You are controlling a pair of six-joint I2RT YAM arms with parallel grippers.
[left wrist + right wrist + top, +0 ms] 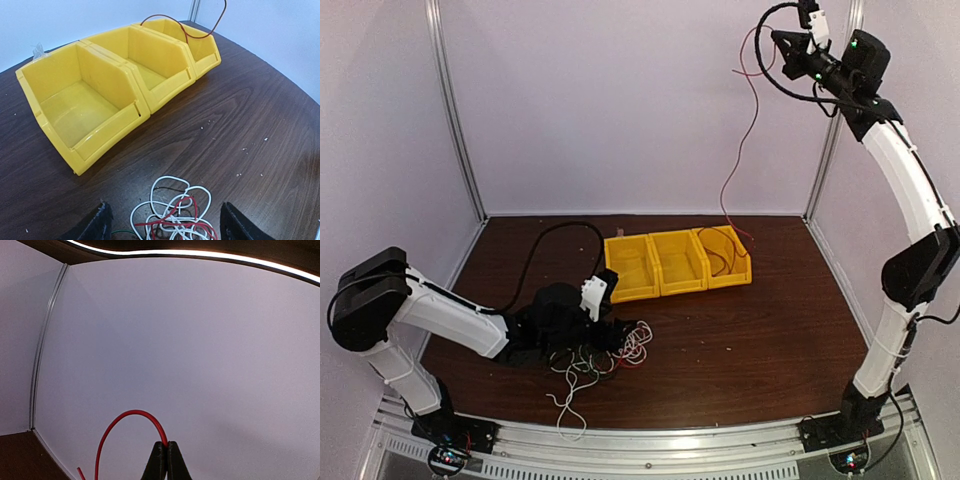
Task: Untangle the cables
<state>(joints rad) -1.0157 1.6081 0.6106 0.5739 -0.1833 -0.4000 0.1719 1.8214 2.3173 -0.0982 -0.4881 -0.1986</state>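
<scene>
A tangle of thin white, red and dark cables lies on the brown table in front of the left arm. In the left wrist view the tangle lies between the wide-apart fingers of my open left gripper, which sits low over the table. My right gripper is raised high at the back right and shut on a red cable. That red cable hangs down into the rightmost yellow bin.
Three yellow bins stand in a row at the back middle of the table; they also show in the left wrist view. White walls with metal posts enclose the table. A thick black arm cable loops left of the bins.
</scene>
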